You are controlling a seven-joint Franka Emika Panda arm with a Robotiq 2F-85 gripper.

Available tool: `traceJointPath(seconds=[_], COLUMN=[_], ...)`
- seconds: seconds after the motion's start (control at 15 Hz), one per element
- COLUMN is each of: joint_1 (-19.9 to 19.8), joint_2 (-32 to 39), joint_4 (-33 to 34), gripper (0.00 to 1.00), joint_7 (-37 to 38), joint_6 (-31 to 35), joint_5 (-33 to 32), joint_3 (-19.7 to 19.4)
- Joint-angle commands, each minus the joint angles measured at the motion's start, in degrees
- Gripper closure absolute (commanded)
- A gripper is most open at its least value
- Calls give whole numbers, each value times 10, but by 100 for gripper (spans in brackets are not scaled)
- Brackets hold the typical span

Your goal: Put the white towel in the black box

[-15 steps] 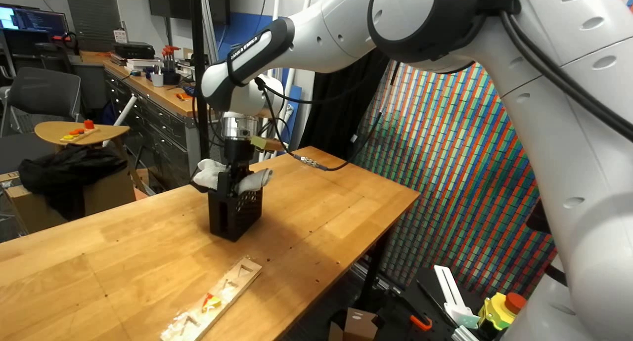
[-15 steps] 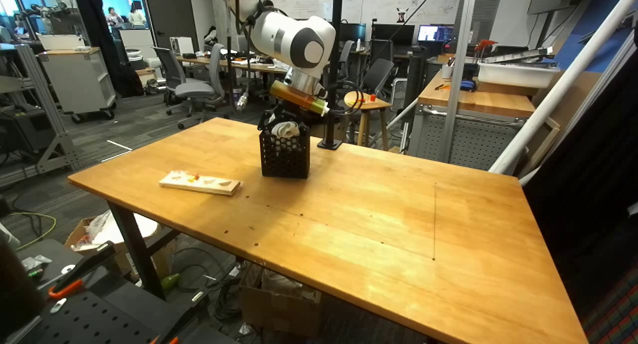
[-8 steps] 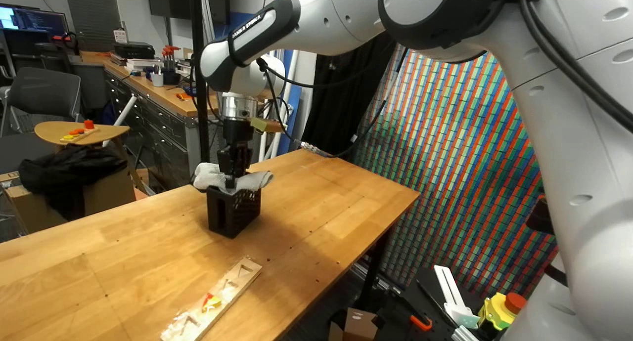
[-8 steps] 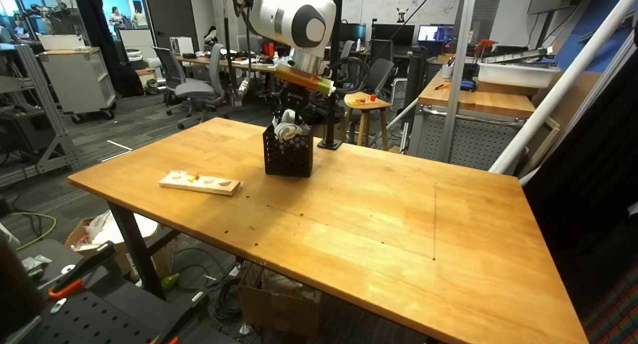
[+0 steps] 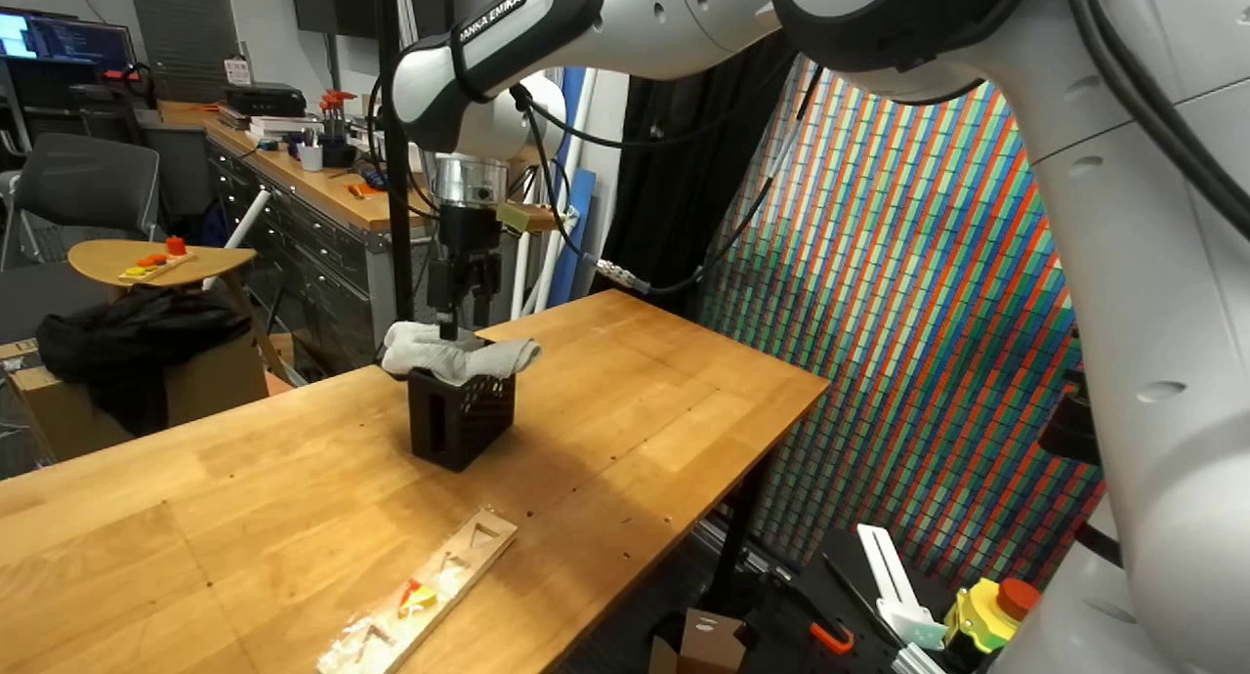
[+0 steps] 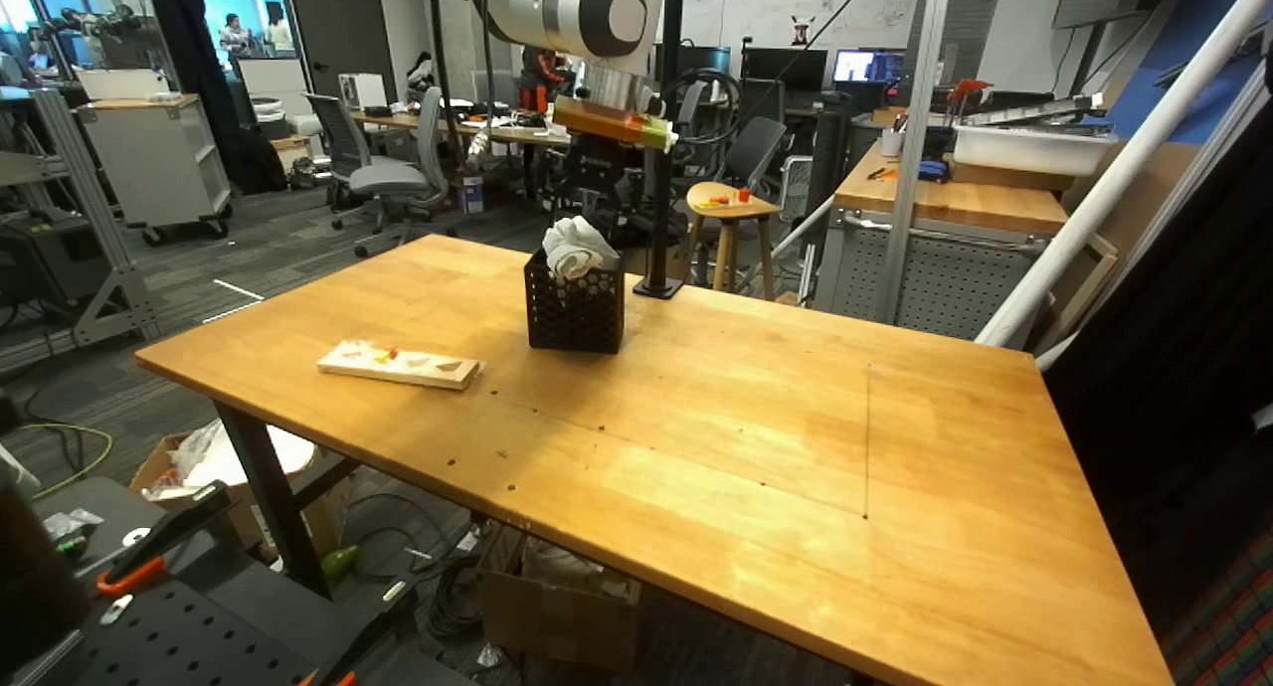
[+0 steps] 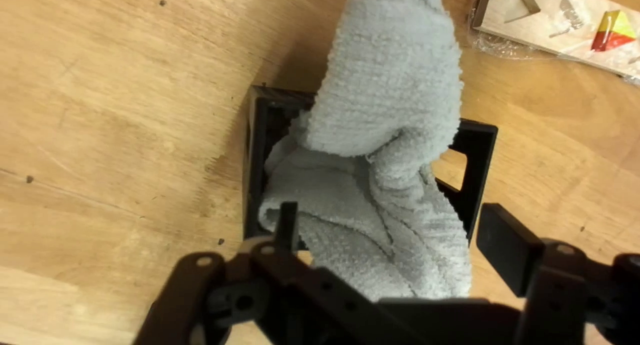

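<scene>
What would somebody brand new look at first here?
Probably the big white robot arm, stretching across the top and right of an exterior view. Next, maybe the white towel, bunched in the black box and poking over its edges, with the open gripper just above. Then the rainbow-striped backdrop, past the edge of the wooden table.

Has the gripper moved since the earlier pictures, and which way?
Yes, upward: against the black post in an exterior view, the gripper sits higher than a second ago.
</scene>
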Motion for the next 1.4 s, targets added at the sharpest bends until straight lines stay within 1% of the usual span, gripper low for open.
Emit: traceJointPath(seconds=[0.0, 0.07, 0.2, 0.27, 0.4, 0.6, 0.67, 0.73, 0.87, 0.93, 1.0, 1.07, 1.33], joint_1=[10, 11, 12, 12, 13, 15, 16, 17, 15, 14, 13, 12, 6], joint_2=[-28, -30, -32, -32, -30, -24, -22, -20, -15, -11, -8, -4, 13], joint_4=[-12, -12, -12, -12, -12, -11, -11, -12, -12, -13, -13, -14, -12], gripper=[38, 48, 62, 72, 85, 93, 94, 90, 89, 86, 88, 87, 88], joint_7=[-2, -2, -1, 0, 0, -1, -2, -3, -5, -5, -6, -7, -10], joint_6=[10, 10, 10, 10, 11, 13, 13, 14, 15, 17, 17, 18, 23], joint_5=[-26, -31, -39, -40, -38, -33, -31, -31, -26, -22, -20, -16, -3], joint_3=[-15, -16, -17, -17, -15, -12, -11, -11, -9, -8, -7, -6, -3])
